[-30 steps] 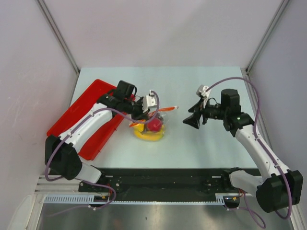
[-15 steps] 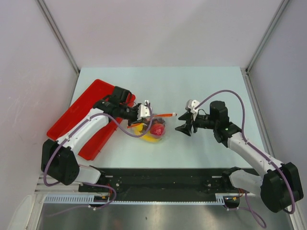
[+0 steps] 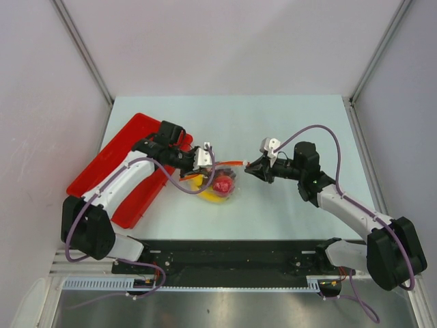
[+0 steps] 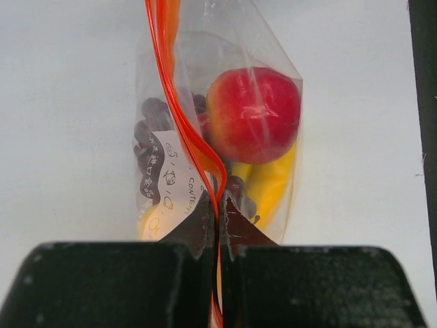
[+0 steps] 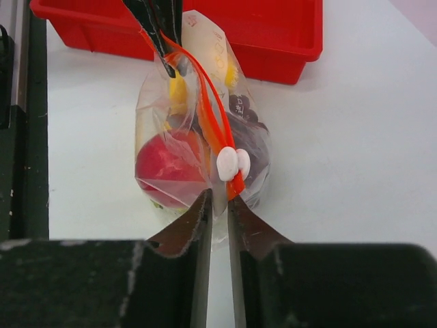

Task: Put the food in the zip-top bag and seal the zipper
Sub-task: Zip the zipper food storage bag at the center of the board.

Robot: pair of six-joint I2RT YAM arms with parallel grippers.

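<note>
The zip-top bag (image 3: 231, 193) lies mid-table with the food inside: a red round fruit (image 4: 256, 113), a yellow banana bunch (image 4: 270, 188) and dark purple grapes (image 4: 151, 137). Its red-orange zipper (image 4: 181, 116) runs along the top edge. My left gripper (image 4: 218, 205) is shut on the zipper's left end (image 3: 207, 165). At the other end, my right gripper (image 5: 218, 201) sits just short of the white slider (image 5: 232, 164). Its jaws are open only a narrow gap, and the bag's clear edge lies between the tips. In the top view the right gripper (image 3: 247, 168) touches the strip's right end.
A red tray (image 3: 116, 160) lies at the left behind the left arm and shows past the bag in the right wrist view (image 5: 273, 34). White table surface surrounds the bag. The black base rail runs along the near edge (image 3: 239, 256).
My right gripper has moved left up to the bag's zipper end, and its jaws have narrowed from wide open to a slim gap. The left gripper kept its hold, shifting slightly left.
</note>
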